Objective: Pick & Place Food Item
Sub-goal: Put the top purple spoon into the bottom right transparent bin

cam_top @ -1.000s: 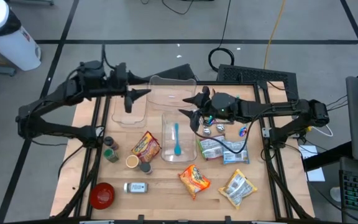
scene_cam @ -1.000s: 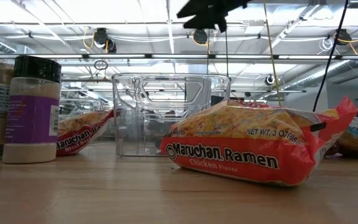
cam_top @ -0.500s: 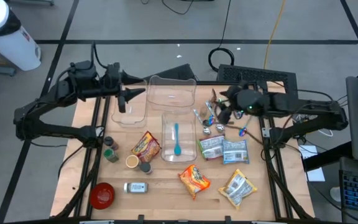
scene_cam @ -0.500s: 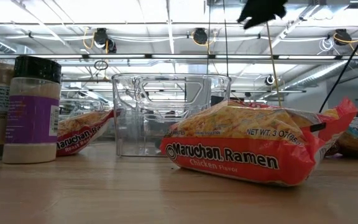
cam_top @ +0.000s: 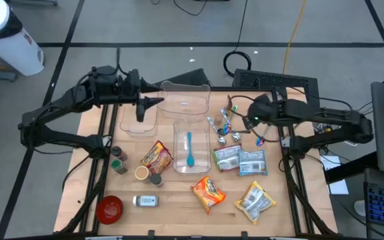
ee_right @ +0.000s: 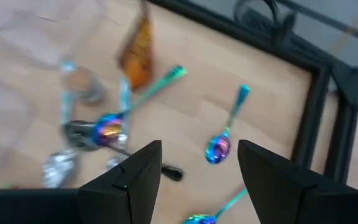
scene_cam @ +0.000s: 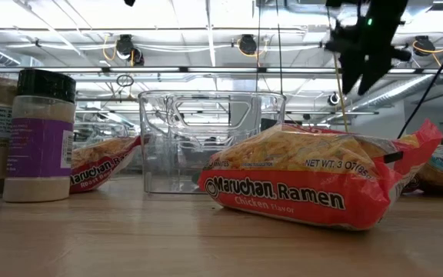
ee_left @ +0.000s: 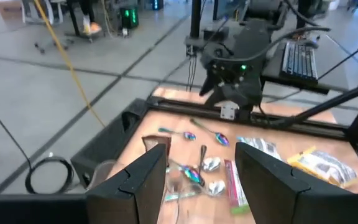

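Table (cam_top: pixel 179 193): wooden top carrying all items.
Clear containers (cam_top: pixel 191 143): three, at the table's middle and far side; the nearest holds a teal spoon (cam_top: pixel 189 150).
Ramen packet (cam_top: pixel 209 192): orange, flat on the near middle, untouched; a second one (cam_top: pixel 155 157) lies left of the spoon's container.
Silver pouches (cam_top: pixel 240 160): two, side by side, right of centre.
Iridescent spoons (ee_right: pixel 219 146): a scatter at far right, somewhat blurred.
My right fingers (ee_right: pixel 194 171): apart, empty, hovering above those spoons.
My left fingers (ee_left: pixel 201 180): apart, empty, over the far-left container.
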{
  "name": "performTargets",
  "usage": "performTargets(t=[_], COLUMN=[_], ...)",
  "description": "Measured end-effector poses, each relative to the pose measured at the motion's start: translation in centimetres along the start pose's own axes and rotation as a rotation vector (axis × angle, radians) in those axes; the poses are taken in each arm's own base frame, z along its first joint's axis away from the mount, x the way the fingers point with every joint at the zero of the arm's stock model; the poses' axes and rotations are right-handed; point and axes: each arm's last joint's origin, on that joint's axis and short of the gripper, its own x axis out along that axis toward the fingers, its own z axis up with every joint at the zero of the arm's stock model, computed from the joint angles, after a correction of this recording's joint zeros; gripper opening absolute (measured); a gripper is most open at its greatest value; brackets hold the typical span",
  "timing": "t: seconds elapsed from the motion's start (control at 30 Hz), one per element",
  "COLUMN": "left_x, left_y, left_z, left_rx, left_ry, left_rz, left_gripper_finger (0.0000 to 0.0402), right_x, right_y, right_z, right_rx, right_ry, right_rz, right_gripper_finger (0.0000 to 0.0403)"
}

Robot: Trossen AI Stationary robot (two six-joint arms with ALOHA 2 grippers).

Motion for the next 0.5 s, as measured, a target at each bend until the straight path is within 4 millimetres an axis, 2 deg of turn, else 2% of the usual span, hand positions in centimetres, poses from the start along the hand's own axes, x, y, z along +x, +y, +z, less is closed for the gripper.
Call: performTargets(t=[0.3, 0.5], left_x=[1.7, 2.2], left_y=[-0.1, -0.1], left_z=[-0.2, -0.4], left_rx=[-0.021, -0.029], left_ry=[0.014, 0.033], left_rz=[-0.044, -0.064], left_gripper_finger=[0.0198, 0.0198], right_x=[7.8, 11.1], right_y=[-0.9, -2.1], right_z=[-0.2, 0.5], right_rx=[0.119, 0.17], right_ry=[0.19, 0.235], right_rz=[-0.116, -0.103], right_gripper_finger=[0.0203, 0.02])
